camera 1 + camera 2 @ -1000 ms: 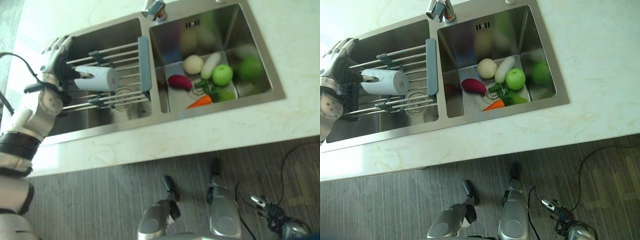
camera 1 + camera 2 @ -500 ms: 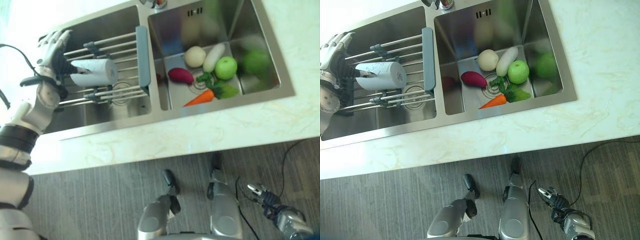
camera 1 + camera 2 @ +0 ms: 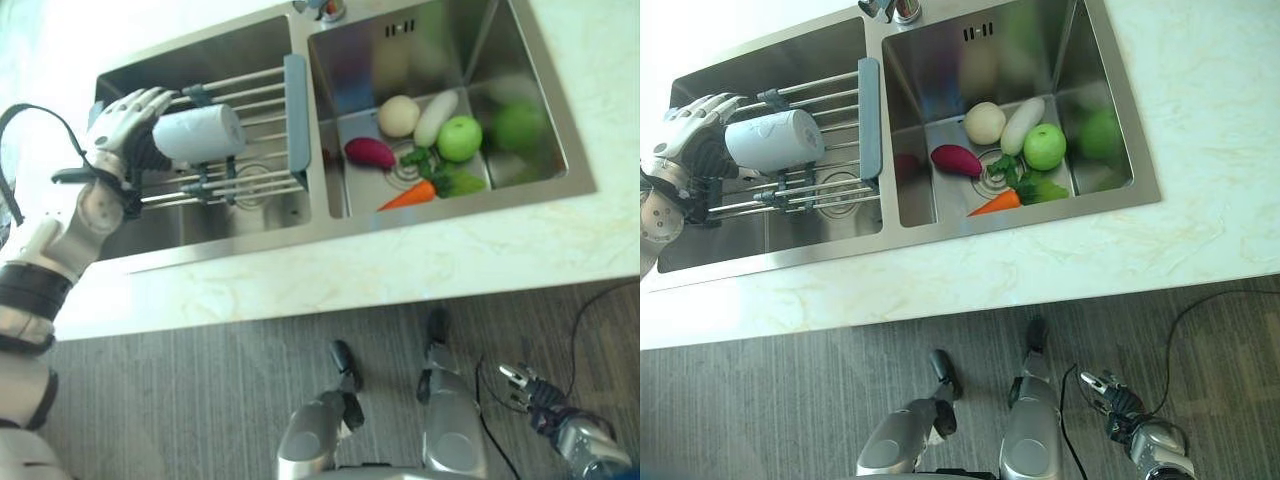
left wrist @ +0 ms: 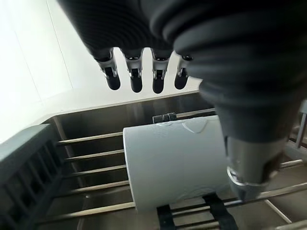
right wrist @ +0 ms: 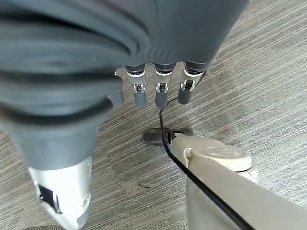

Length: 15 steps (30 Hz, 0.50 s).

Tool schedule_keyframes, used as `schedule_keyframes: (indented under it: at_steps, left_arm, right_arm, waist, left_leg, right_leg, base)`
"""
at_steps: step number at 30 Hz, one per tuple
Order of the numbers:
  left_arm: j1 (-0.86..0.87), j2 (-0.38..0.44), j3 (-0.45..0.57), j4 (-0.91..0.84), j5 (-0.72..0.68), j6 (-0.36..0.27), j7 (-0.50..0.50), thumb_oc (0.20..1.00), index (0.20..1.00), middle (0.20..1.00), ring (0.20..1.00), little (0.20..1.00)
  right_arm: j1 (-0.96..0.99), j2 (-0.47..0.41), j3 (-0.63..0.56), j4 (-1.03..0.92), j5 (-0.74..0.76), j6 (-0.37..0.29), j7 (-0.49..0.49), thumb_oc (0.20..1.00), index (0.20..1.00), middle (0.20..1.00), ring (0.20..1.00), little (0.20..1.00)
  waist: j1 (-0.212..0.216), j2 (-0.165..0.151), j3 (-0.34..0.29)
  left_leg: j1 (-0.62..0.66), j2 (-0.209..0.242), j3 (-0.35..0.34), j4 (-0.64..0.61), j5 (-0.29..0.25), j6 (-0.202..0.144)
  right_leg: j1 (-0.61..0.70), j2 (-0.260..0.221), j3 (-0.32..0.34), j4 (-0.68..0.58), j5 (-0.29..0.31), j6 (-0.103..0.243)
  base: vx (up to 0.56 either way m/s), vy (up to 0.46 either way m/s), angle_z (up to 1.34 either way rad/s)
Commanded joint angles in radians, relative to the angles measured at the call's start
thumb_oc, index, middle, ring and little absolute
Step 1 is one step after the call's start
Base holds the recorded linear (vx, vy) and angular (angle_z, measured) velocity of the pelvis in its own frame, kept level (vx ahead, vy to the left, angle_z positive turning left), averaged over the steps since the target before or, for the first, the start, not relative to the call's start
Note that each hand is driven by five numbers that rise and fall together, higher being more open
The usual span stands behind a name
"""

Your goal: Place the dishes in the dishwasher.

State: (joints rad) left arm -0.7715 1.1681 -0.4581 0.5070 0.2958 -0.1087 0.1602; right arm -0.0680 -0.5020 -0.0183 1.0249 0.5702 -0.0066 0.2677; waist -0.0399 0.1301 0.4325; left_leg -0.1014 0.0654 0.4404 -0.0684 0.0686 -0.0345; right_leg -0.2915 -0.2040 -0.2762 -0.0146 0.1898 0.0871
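While left hand [image 3: 125, 125] reaches over rack [image 3: 262, 130], fingers [image 4: 135, 79] straight, loose around white cup [image 3: 200, 133]; right hand [image 3: 530, 392] hanging, relaxed.

Left basin [image 3: 200, 225]: rack [image 3: 240, 135] of rods spans it, white cup [image 3: 200, 133] lying on the rods, left hand [image 3: 125, 125] against the cup's outer end. Right basin [image 3: 500, 70]: vegetables [image 3: 425, 135] crowd the floor, walls bare. Counter [image 3: 400, 270] in front is open.

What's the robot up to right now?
Left hand open at white cup on sink rack. Right hand idle, low over floor. Nothing blocking.
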Motion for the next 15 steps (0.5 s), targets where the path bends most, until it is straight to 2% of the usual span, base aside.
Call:
schedule_keyframes:
  at_steps: [1,10,14,15]
  left_arm:
    - [0.009,0.096,0.109,0.014,-0.006,0.010,-0.018,1.000,1.000,1.000,1.000,1.000]
    - [0.043,0.079,0.124,0.015,0.005,0.035,-0.050,1.000,1.000,1.000,1.000,1.000]
    - [0.027,0.072,0.111,0.028,0.022,0.055,-0.010,1.000,1.000,1.000,1.000,1.000]
    - [0.002,0.072,0.097,0.042,0.028,0.072,0.029,1.000,1.000,1.000,1.000,1.000]
  right_arm:
    - [0.023,0.011,-0.011,0.009,0.013,0.009,-0.005,1.000,1.000,1.000,1.000,1.000]
    - [0.031,0.012,-0.022,0.010,0.005,0.018,-0.010,1.000,1.000,1.000,1.000,1.000]
    - [0.028,0.014,-0.016,0.008,0.012,0.009,-0.007,1.000,1.000,1.000,1.000,1.000]
    - [0.024,0.014,-0.009,-0.004,0.021,0.012,-0.011,1.000,1.000,1.000,1.000,1.000]
  waist:
    - [-0.003,-0.020,-0.027]
    - [-0.004,-0.022,-0.023]
    - [-0.006,-0.028,-0.021]
    - [-0.008,-0.031,-0.017]
  left_leg:
    - [-0.076,-0.028,-0.115,0.026,-0.076,-0.025]
    - [-0.077,-0.027,-0.115,0.019,-0.071,-0.026]
    - [-0.081,-0.023,-0.110,0.016,-0.066,-0.029]
    - [-0.087,-0.022,-0.111,0.017,-0.064,-0.029]
  right_leg:
    - [0.009,-0.067,0.012,0.059,-0.108,0.164]
    - [0.007,-0.069,0.008,0.056,-0.102,0.168]
    - [0.002,-0.068,0.011,0.054,-0.097,0.169]
    - [-0.006,-0.067,0.013,0.055,-0.095,0.169]
  base:
    - [0.00,0.000,0.00]
    - [0.00,0.000,0.00]
    - [-0.01,-0.006,0.00]
    - [0.00,0.000,0.00]
